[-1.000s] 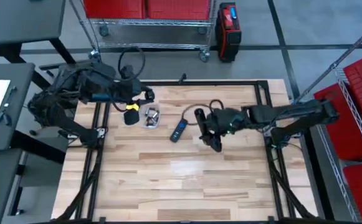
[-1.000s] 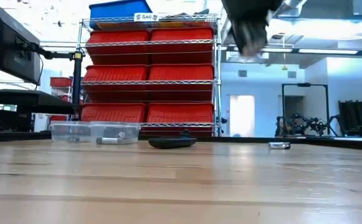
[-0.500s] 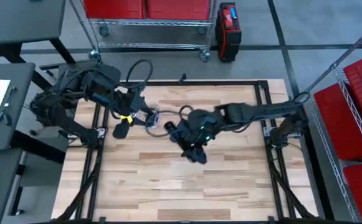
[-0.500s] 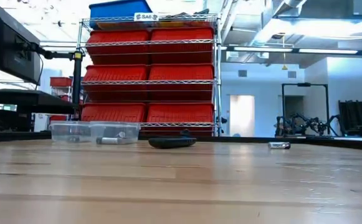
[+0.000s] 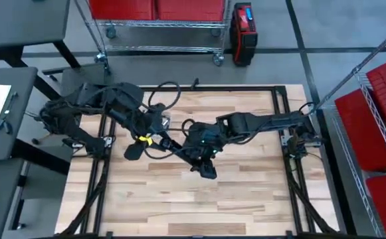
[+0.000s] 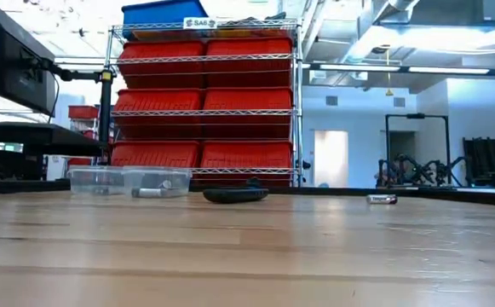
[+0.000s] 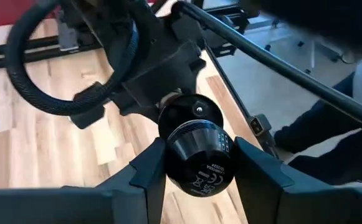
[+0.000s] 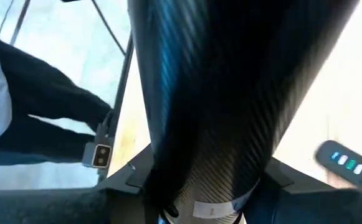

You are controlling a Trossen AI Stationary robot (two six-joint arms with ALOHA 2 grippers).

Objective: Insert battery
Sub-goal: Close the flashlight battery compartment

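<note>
In the high view my two arms cross in the middle of the table. The round end of a black device sits between my left gripper's fingers. My right gripper (image 5: 187, 147) is around the black device's patterned body (image 8: 212, 93). The black remote (image 6: 236, 194) lies flat on the table and also shows in the right wrist view (image 8: 350, 165). In the high view the arms hide it. A metal cylinder like a battery (image 6: 149, 193) lies in a clear container (image 6: 128, 181). My left gripper has one finger (image 7: 148, 180) on each side of the black device's round end; whether they touch it, I cannot tell. My right gripper's fingers (image 8: 126, 182) stand on either side of the black device's body; whether they touch it, I cannot tell.
A small metal piece (image 6: 382, 199) lies on the table apart from the remote. Red bins on a wire rack (image 6: 204, 111) stand behind the far edge. A person's dark trouser leg (image 8: 37, 106) shows beside the table. The near half of the wooden table (image 5: 199, 206) carries nothing.
My right gripper has gone toward the table's left and near edges, leaving the low view's top. My left gripper has gone toward the right and near edges. The two arms now overlap above the remote and the container, which have stayed in place.
</note>
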